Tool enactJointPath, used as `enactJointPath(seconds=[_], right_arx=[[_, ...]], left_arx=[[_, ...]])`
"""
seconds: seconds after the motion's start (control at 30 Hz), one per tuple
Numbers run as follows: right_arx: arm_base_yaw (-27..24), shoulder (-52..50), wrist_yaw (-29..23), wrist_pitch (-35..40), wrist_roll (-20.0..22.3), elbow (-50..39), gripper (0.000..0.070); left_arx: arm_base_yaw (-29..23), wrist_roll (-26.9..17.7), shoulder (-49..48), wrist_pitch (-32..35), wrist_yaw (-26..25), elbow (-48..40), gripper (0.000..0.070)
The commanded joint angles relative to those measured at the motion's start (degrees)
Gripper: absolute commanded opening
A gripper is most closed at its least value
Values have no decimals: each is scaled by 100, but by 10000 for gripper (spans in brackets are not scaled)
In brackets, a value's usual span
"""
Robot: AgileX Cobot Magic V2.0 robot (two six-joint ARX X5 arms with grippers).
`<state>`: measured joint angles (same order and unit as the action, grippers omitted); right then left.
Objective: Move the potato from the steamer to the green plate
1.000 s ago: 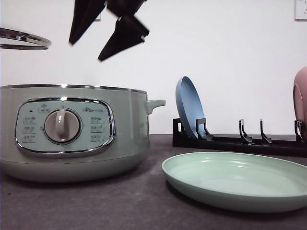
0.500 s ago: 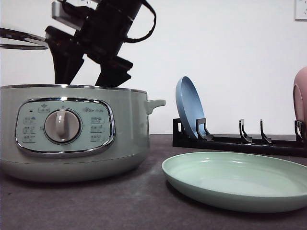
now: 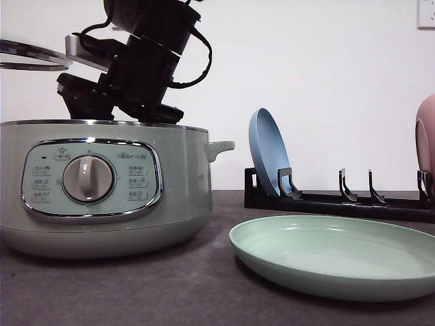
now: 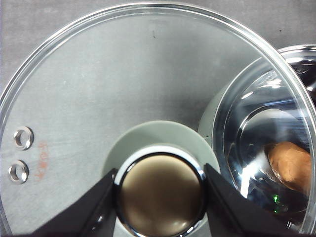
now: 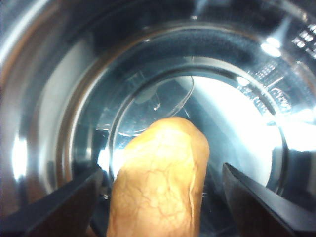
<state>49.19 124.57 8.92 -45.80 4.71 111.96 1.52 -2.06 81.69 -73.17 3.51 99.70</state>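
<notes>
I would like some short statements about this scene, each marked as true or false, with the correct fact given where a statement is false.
1. The potato is inside the steamer. True.
2. The left gripper is closed on the knob of the glass lid. True.
3. The green plate stands upright in the black rack. False: it lies flat on the table; the blue plate stands in the rack.
4. The right gripper is clamped on the potato. False: its fingers stand apart on both sides of the potato, open.
5. The green plate already holds the potato. False: the plate is bare.
</notes>
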Motion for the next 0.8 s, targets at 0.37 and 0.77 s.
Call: enactJointPath(seconds=[0.37, 0.77], right_arx=[[94, 326, -1, -1, 2, 151, 251], [9, -58, 1, -171, -5, 307, 62]], left_arx=[[-7, -29, -37, 162, 16, 232, 0], [-5, -29, -37, 162, 15, 232, 0]])
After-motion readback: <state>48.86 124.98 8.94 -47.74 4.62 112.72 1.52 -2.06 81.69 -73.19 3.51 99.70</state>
